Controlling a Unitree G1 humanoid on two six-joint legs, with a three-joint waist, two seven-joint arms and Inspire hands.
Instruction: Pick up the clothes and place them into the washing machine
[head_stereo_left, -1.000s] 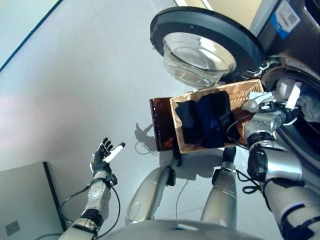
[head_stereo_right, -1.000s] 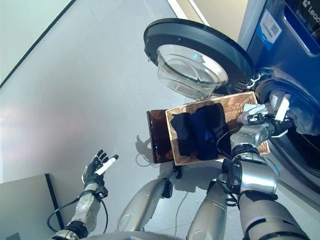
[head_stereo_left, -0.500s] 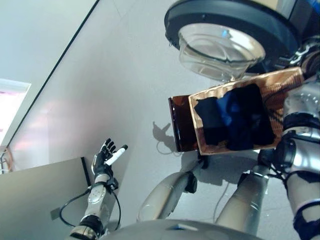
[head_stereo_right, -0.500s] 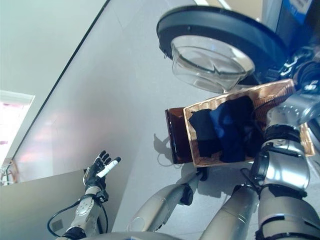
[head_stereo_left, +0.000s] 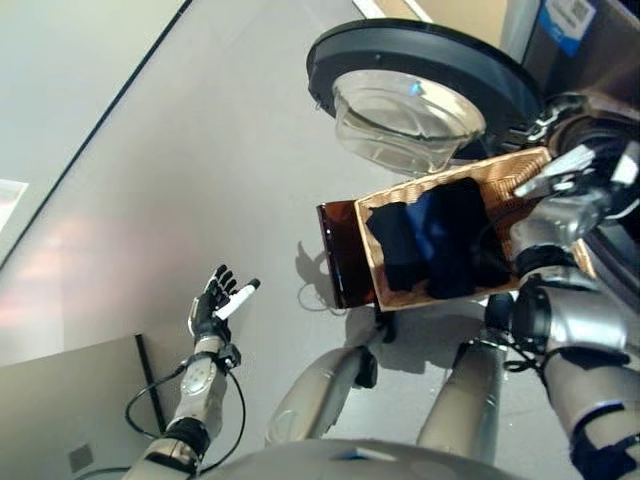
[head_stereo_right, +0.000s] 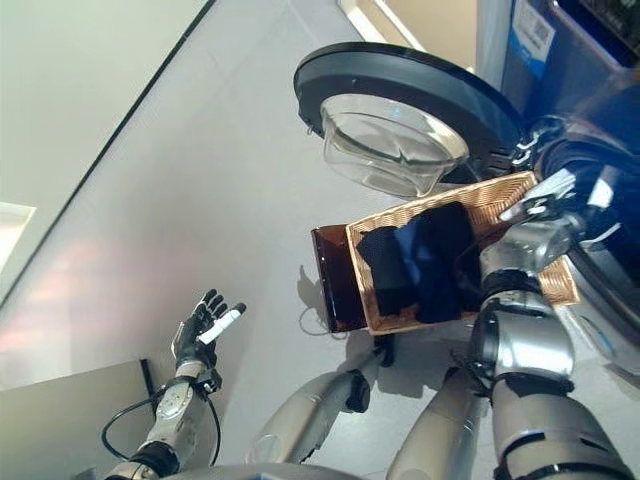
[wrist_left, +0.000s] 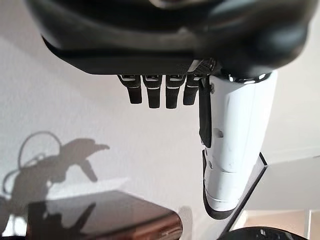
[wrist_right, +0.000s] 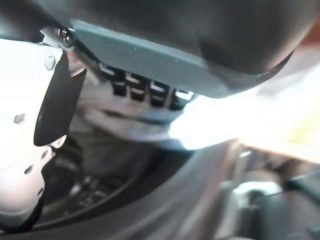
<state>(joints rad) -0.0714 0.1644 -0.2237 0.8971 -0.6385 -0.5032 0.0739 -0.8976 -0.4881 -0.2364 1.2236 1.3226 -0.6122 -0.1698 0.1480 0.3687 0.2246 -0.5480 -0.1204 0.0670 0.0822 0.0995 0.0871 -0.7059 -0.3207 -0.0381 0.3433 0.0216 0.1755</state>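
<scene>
Dark navy and black clothes lie heaped in a wicker basket that rests on a brown stand. Just past the basket is the washing machine, with its round door swung open and its drum mouth at the far right. My right hand hovers over the basket's end by the drum mouth, fingers straight and holding nothing; in the right wrist view its fingers point into the dark drum. My left hand is raised over the floor at the lower left, open and empty.
The door's glass bowl juts out toward the basket. A grey cabinet top fills the lower left corner. Bare grey floor stretches to the left of the basket and stand.
The whole picture has swung, so the camera has moved. The right hand stays by the drum mouth above the basket's end, and the left hand stays raised and open.
</scene>
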